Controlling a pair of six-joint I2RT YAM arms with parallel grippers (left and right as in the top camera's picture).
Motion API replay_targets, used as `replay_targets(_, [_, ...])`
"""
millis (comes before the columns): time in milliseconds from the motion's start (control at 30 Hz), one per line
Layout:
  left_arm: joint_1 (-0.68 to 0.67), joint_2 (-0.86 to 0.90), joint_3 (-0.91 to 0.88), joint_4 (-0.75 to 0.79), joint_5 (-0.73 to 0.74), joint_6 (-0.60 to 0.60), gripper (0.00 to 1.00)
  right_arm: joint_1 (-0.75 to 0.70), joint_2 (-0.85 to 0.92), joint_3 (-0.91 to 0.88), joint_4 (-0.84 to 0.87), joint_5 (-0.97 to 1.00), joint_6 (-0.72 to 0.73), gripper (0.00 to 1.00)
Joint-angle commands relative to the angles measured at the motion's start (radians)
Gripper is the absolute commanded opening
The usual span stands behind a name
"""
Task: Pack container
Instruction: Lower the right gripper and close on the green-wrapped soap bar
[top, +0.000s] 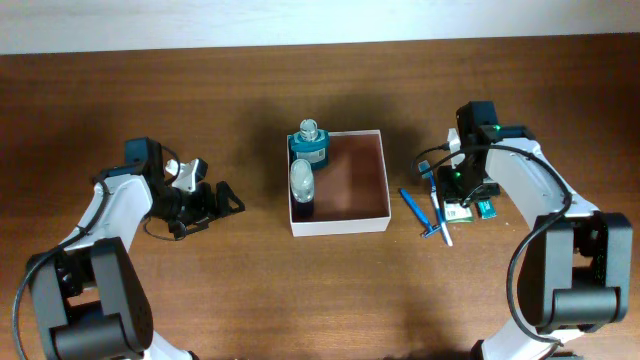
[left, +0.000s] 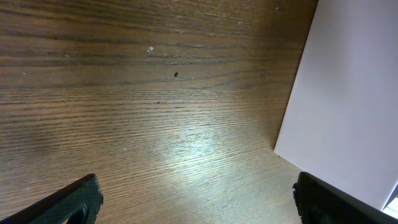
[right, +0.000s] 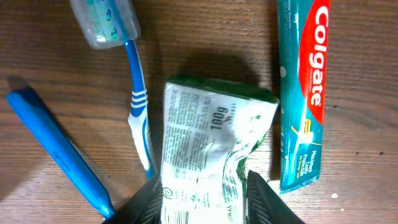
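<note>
The container (top: 340, 226), a shallow white-walled box with a reddish-brown inside, sits mid-table. A teal bottle (top: 311, 146) and a clear bottle (top: 301, 181) lie along its left side. My right gripper (top: 461, 192) hangs low over the items right of the box. In the right wrist view its fingers (right: 147, 200) flank a crumpled green-and-white packet (right: 211, 140) close to both edges, and the right gripper (right: 204, 186) shows no clear grip on it. My left gripper (top: 208, 210) rests open left of the box, and in its wrist view the left gripper (left: 205, 202) has bare wood between the fingers.
Right of the box lie a Colgate toothpaste carton (right: 303, 93), a blue-and-white toothbrush (right: 134, 93) with a capped head, and a blue stick-like item (right: 59, 152). The box's white outer wall (left: 348, 106) stands just right of my left gripper.
</note>
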Motion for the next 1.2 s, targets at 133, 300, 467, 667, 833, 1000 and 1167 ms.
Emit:
replay_targets(133, [0.003,-0.026,-0.006,-0.001,0.003,0.012,0.99,-0.003,0.006,-0.027,0.035,-0.006,0.009,0.43])
replay_targets(300, [0.003,-0.026,-0.006,-0.001,0.003,0.012,0.99,-0.003,0.006,-0.068,0.078,-0.006,0.009,0.45])
replay_targets(467, [0.003,-0.026,-0.006,-0.001,0.003,0.012,0.99,-0.004,0.006,-0.114,0.129,-0.002,0.053,0.51])
replay_targets(667, [0.003,-0.026,-0.006,-0.001,0.003,0.012,0.99,-0.004,0.006,-0.179,0.2,-0.002,0.069,0.68])
replay_targets(833, [0.003,-0.026,-0.006,-0.001,0.003,0.012,0.99,-0.004,0.006,-0.212,0.248,-0.002,0.069,0.58])
replay_targets(1000, [0.003,-0.026,-0.006,-0.001,0.003,0.012,0.99,-0.004,0.006,-0.21,0.246,-0.002,0.069,0.36])
replay_targets(1167, [0.003,-0.026,-0.006,-0.001,0.003,0.012,0.99,-0.004,0.006,-0.168,0.193,-0.002,0.069,0.19])
